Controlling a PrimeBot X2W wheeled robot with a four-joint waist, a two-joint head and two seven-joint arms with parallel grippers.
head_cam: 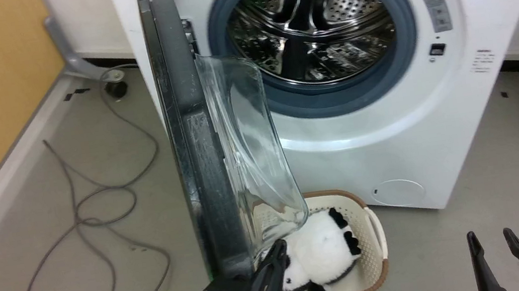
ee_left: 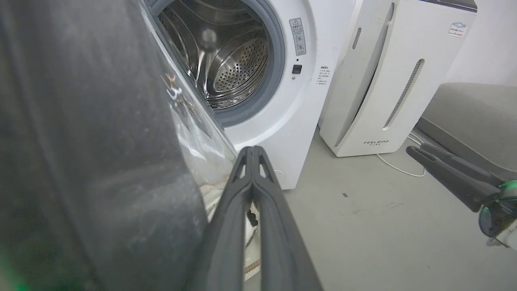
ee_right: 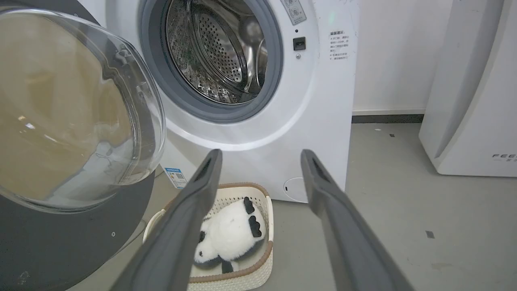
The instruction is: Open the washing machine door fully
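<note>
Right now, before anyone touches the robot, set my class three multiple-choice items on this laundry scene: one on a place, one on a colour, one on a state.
1. Where is the toy panda?
A. On a shelf
B. On bare floor
C. In the basket

2. What colour is the basket's rim?
A. Brown
B. Green
C. Black

3. How is the washing machine door?
A. Shut
B. Swung open
C. Lying flat on the ground

Answers:
1 C, the toy panda lies inside the white basket in front of the washing machine.
2 A, a brown band runs round the basket's top edge.
3 B, the washing machine door stands out from the front and the drum is in plain sight.
</note>
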